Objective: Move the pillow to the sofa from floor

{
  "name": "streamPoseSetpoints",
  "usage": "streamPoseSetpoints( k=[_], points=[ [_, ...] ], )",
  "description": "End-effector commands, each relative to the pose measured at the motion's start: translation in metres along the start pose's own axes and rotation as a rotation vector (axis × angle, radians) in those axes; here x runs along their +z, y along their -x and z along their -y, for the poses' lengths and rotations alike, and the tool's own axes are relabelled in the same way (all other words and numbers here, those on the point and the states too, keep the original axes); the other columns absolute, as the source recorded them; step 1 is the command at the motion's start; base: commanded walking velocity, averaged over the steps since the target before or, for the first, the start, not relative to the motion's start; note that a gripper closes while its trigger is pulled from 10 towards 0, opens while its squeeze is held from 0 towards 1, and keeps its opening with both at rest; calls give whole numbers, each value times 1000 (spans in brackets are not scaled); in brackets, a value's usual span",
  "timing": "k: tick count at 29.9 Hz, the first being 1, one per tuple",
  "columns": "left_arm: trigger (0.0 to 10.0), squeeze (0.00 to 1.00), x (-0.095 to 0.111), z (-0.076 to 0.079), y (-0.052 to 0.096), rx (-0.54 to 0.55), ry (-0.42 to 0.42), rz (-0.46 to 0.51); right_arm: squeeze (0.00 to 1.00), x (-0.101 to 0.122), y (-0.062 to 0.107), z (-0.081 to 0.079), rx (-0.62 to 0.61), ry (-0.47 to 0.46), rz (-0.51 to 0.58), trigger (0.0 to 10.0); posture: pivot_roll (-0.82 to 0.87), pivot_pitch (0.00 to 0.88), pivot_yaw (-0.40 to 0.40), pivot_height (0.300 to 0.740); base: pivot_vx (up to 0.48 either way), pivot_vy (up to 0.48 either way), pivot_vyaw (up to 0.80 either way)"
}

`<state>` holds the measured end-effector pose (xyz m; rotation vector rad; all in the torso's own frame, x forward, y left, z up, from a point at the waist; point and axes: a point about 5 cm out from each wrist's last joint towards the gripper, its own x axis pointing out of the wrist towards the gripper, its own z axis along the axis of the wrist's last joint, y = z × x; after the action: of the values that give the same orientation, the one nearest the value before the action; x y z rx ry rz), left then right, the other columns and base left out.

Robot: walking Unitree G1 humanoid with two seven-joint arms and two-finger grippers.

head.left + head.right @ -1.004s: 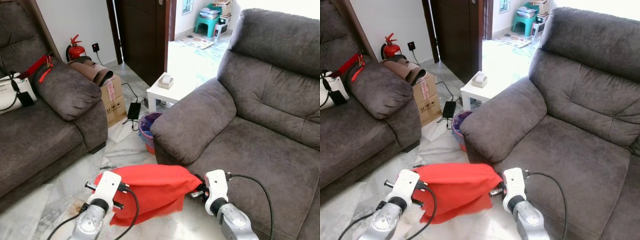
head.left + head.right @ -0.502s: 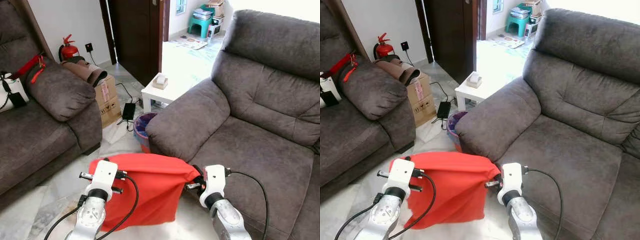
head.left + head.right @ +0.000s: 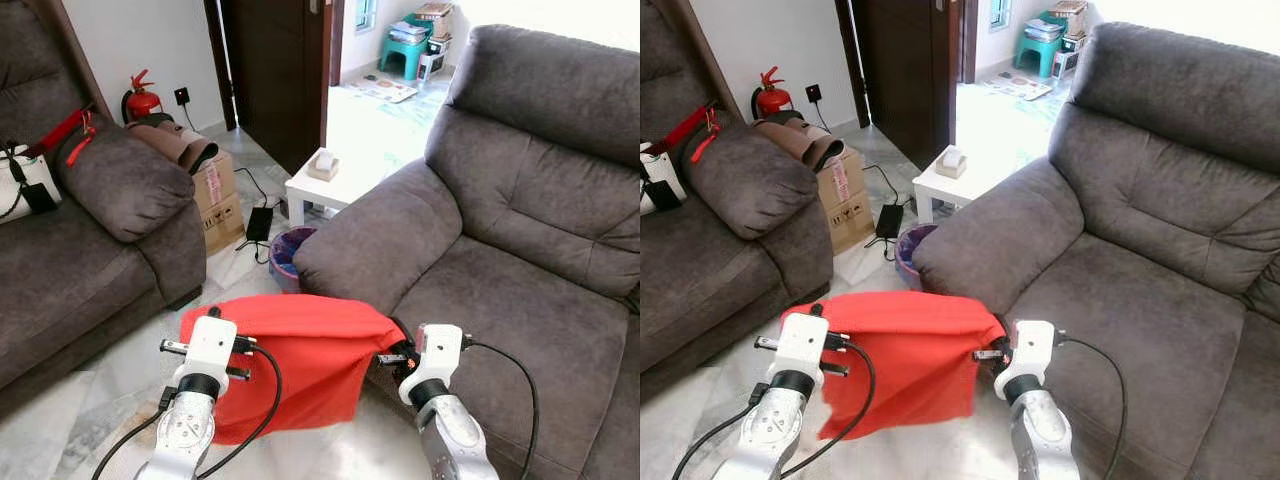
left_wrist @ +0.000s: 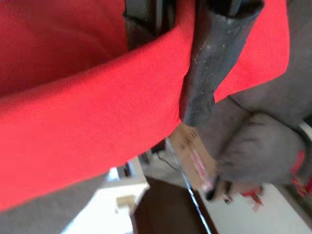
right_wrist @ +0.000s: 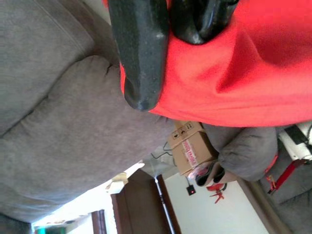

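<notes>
Red pillow (image 3: 300,360) is held off the floor, pinched by left gripper (image 3: 232,352) and right gripper (image 3: 392,358), near the sofa (image 3: 500,290).

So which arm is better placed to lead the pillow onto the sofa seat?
Right. The right gripper holds the red pillow at the sofa seat's front edge; the left gripper holds the far end over the floor.

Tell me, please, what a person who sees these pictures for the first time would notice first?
The bright red pillow stands out, held up off the floor between the left gripper and the right gripper, each clamped on one end. Right beside it is the big grey sofa, and a red fire extinguisher stands by the far wall.
</notes>
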<state>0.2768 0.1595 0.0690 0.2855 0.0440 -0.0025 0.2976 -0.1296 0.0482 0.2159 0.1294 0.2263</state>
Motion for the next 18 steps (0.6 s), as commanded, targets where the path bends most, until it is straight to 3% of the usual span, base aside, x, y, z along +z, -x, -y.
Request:
streamPoseSetpoints(
  k=[1, 7, 15, 18],
  points=[
    [10000, 0, 12, 1, -7, -54, 22, 58, 0, 11, -1, 18, -83, 19, 37, 10000, 77, 49, 7, 740, 0, 0, 0],
    [10000, 0, 22, -1, -17, -56, -27, 111, 0, 20, 2, 44, -207, -5, 58, 10000, 61, 69, 11, 740, 0, 0, 0],
    [10000, 0, 28, 4, -19, -64, -8, 135, 0, 16, 3, 43, -211, -4, 45, 10000, 70, 84, 13, 740, 0, 0, 0],
    [10000, 0, 28, 3, -19, -61, -17, 139, 0, 15, 2, 40, -206, -14, 39, 10000, 74, 88, 15, 740, 0, 0, -800]
  ],
)
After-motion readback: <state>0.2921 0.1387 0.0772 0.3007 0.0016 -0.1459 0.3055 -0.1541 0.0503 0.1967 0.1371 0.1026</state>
